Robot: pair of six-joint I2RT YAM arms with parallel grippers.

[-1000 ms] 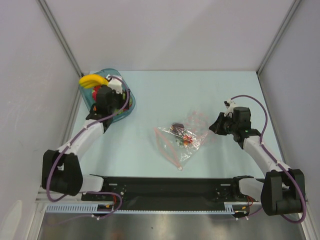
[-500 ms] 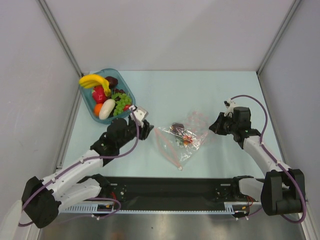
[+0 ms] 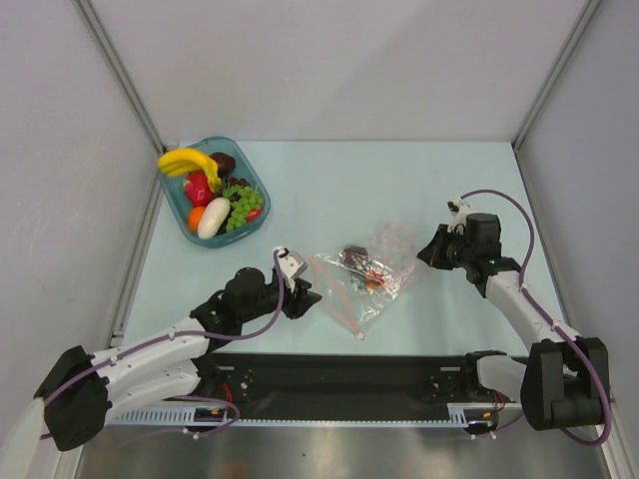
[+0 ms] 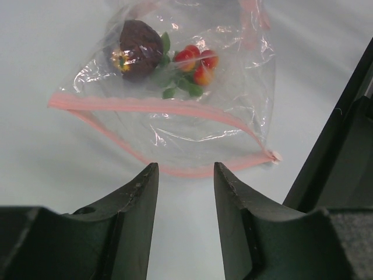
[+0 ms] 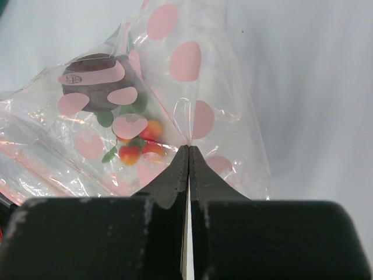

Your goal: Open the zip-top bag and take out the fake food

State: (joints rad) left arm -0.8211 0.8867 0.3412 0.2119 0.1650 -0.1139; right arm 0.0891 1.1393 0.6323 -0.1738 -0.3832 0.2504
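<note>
The zip-top bag (image 3: 361,274) lies mid-table, clear with a pink zip strip, its mouth open toward my left gripper. Inside it are a dark purple piece (image 4: 137,49) and a small red-orange cluster with green leaves (image 4: 195,61). My left gripper (image 3: 308,289) is open and empty, with its tips just short of the zip strip in the left wrist view (image 4: 185,166). My right gripper (image 3: 424,254) is shut and pinches the bag's far end (image 5: 192,87) at its tips (image 5: 189,146). More fake food sits in the teal tray: a banana (image 3: 185,160), grapes (image 3: 240,205) and a white oval piece (image 3: 213,220).
The teal tray (image 3: 262,190) stands at the back left near the left wall. Grey walls close in the table on the left, back and right. A black rail (image 3: 339,364) runs along the near edge.
My left arm has swung from over the teal tray down and right to the bag's mouth, uncovering the tray's fruit. The right arm and the bag have not moved.
</note>
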